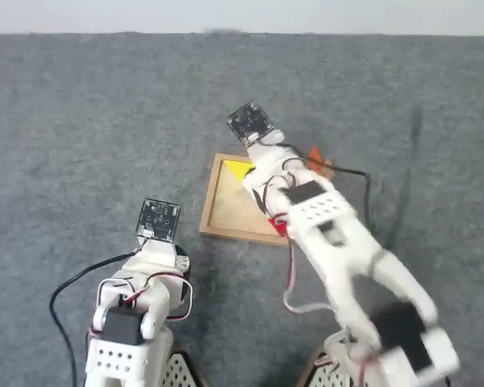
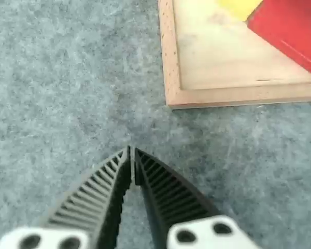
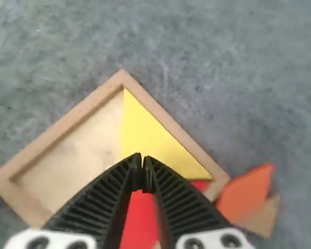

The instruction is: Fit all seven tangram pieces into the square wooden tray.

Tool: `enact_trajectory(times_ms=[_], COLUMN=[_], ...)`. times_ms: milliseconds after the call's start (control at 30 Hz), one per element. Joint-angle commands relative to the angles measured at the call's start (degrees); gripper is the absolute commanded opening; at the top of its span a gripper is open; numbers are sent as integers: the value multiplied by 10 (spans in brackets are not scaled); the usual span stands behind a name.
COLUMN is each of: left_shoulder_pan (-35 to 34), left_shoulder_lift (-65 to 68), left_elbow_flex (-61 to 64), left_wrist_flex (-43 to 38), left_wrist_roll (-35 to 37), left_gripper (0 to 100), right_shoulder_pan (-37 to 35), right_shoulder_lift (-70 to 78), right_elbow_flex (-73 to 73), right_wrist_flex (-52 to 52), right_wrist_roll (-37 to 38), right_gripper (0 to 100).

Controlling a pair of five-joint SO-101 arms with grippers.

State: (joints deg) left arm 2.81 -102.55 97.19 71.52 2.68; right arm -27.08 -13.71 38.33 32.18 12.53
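The square wooden tray [image 1: 220, 211] [image 2: 168, 62] [image 3: 67, 116] lies mid-table. A yellow triangle [image 1: 238, 169] [image 3: 150, 137] [image 2: 238, 8] fills its far corner. A red piece [image 1: 279, 228] [image 2: 290, 26] [image 3: 140, 218] lies at the tray's near right side, partly under the right arm. An orange piece [image 1: 315, 157] [image 3: 246, 189] rests on the carpet just outside the tray's right corner. My right gripper [image 3: 141, 155] is shut, empty, above the seam between yellow and red. My left gripper [image 2: 130, 150] is shut over bare carpet, short of the tray's near left corner.
Grey carpet [image 1: 89, 121] covers the table. A tan piece [image 3: 262, 220] pokes out beside the orange one. The right arm [image 1: 323, 218] spans the tray's right side, trailing a black cable [image 1: 363, 181]. The left arm [image 1: 141, 290] stands near the front edge.
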Motion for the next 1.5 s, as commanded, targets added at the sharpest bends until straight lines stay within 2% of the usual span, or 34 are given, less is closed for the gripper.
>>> enact_trajectory(times_ms=[0,100,233,400,500,600,667,767,867,1067,1367,1467], left_shoulder_pan=[1,1,1,1,1,1,1,1,1,1,1,1], left_shoulder_lift=[-7,-7,-7,-7,-7,-7,-7,-7,-7,-7,-7,-7], left_elbow_flex=[-7,-7,-7,-7,-7,-7,-7,-7,-7,-7,-7,-7], left_wrist_flex=[4,4,4,4,4,4,4,4,4,4,4,4], left_wrist_roll=[7,7,7,7,7,7,7,7,7,7,7,7], left_gripper=[12,12,12,12,12,12,12,12,12,12,12,12], right_shoulder_pan=[69,136,201,272,289,286,286,286,272,201,147,146], right_shoulder_lift=[-154,-205,-200,-165,-123,-74,-43,-11,5,28,160,202], right_elbow_flex=[-11,-7,2,29,29,27,25,25,16,-82,-214,-258], right_wrist_flex=[137,226,326,342,342,326,300,261,236,271,285,290], right_wrist_roll=[-1,28,57,62,56,55,26,-18,-27,-35,-137,-213], right_gripper=[6,6,6,16,112,224,257,243,234,235,235,235])
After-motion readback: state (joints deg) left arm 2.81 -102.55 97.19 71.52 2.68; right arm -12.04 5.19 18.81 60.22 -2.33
